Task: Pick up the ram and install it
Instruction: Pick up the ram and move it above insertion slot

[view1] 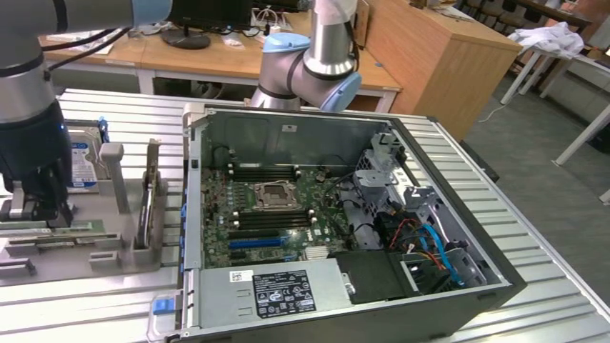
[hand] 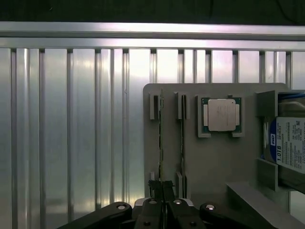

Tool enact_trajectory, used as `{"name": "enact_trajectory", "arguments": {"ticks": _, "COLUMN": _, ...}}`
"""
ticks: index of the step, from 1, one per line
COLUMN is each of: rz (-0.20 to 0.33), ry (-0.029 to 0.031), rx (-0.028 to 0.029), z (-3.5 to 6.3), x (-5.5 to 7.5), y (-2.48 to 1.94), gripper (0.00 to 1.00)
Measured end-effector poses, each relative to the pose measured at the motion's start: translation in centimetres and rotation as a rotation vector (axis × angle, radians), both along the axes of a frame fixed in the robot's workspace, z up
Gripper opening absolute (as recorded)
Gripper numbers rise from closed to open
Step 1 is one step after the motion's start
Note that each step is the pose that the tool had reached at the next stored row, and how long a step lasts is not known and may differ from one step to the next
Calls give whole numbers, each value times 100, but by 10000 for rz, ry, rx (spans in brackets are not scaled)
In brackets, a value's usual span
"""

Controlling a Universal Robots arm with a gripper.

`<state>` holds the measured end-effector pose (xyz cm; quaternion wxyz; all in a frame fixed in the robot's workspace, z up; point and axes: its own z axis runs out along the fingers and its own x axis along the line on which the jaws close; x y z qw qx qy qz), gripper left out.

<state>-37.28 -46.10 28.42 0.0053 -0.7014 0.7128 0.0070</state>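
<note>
The ram [hand: 161, 143] is held on its edge above the grey holder [hand: 214, 162], seen as a thin green line. My gripper [hand: 164, 193] is shut near the middle of it, fingers pressed together on the board. A second stick [hand: 181, 138] stands parallel in a slot below. In the exterior view my gripper [view1: 40, 214] is down over the holder [view1: 96, 239] at the exterior view's left, beside the open computer case [view1: 496, 286]. Dark memory slots [view1: 271, 174] lie on the motherboard by the processor socket [view1: 276, 194].
A square silver-topped processor [hand: 221, 114] and a hard drive [hand: 286, 143] with a blue label sit in the same holder. A tall thin upright [view1: 153, 193] stands between the holder and the case wall. Ribbed metal table [hand: 71, 133] surrounds the holder.
</note>
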Motion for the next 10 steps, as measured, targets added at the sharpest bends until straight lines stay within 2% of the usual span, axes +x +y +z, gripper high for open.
{"name": "enact_trajectory", "arguments": {"ticks": 10, "rz": 1, "ry": 0, "rx": -14, "z": 213, "x": 1, "y": -1, "gripper": 12}}
